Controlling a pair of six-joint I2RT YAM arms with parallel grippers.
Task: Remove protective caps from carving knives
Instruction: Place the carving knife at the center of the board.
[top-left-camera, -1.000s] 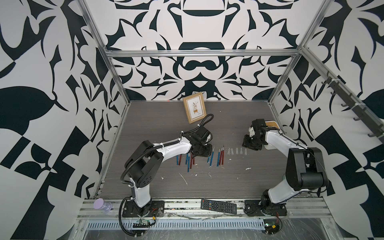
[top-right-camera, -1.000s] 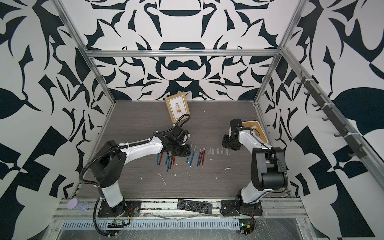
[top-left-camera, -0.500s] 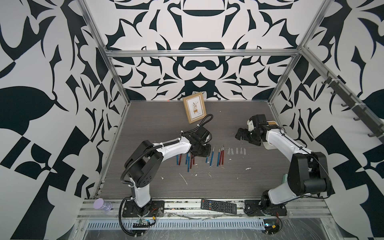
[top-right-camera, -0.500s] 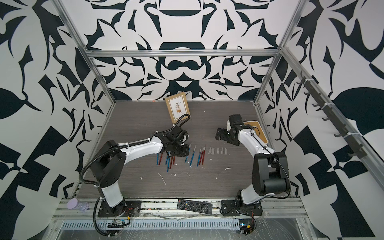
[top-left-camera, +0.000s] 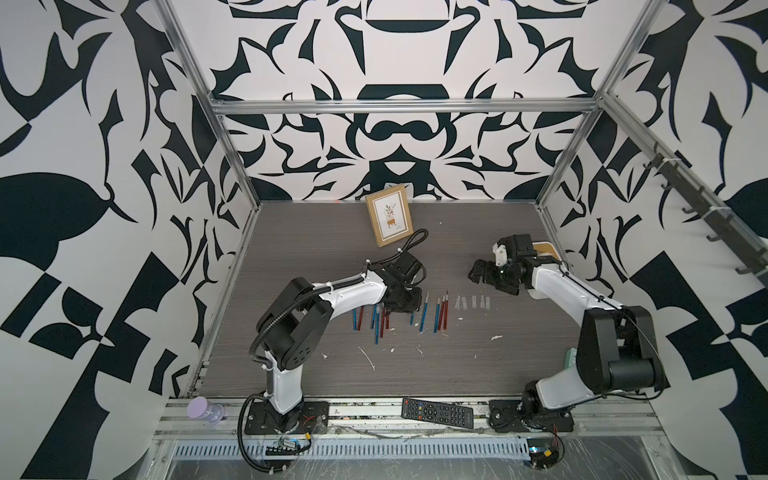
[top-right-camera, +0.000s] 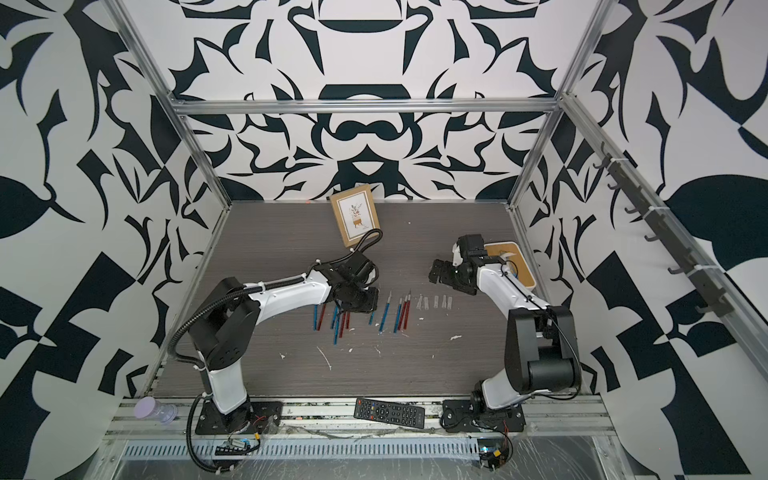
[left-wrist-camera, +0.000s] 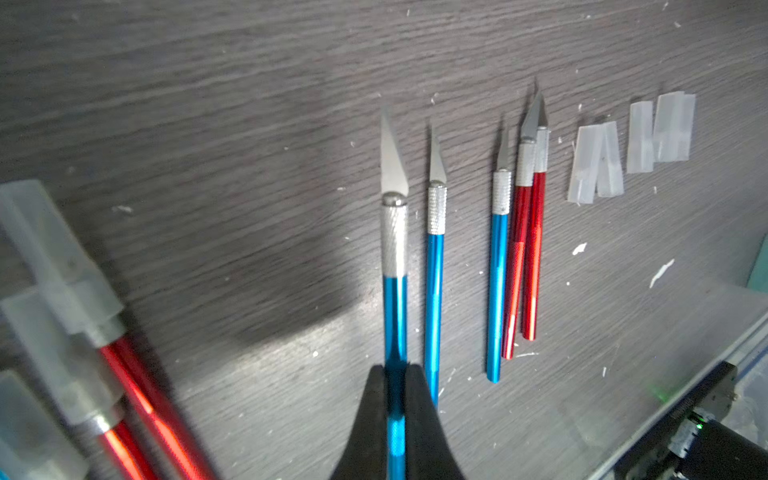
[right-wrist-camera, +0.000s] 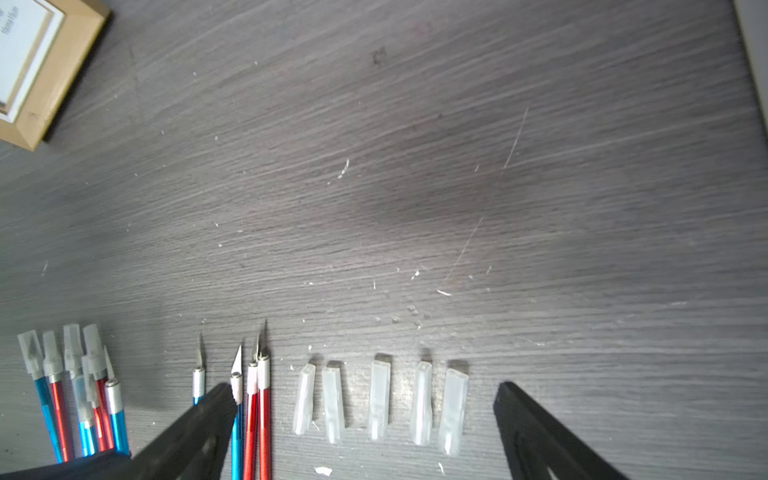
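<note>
Left wrist, unlike top views, shows left hand (left-wrist-camera: 395, 370) gripping blue knife (left-wrist-camera: 394, 249).

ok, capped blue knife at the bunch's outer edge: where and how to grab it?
Probably the blue handle mid-shaft, from above, jaws across it. The knife lies flat, its outer side is free, and a red knife crowds the other side. Leave the translucent cap clear for pulling off along the blade.

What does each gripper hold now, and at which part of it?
The left gripper grips a thin blue-handled metal carving knife by its handle, well behind the bare blade. The right gripper stands open, holding nothing.
</note>
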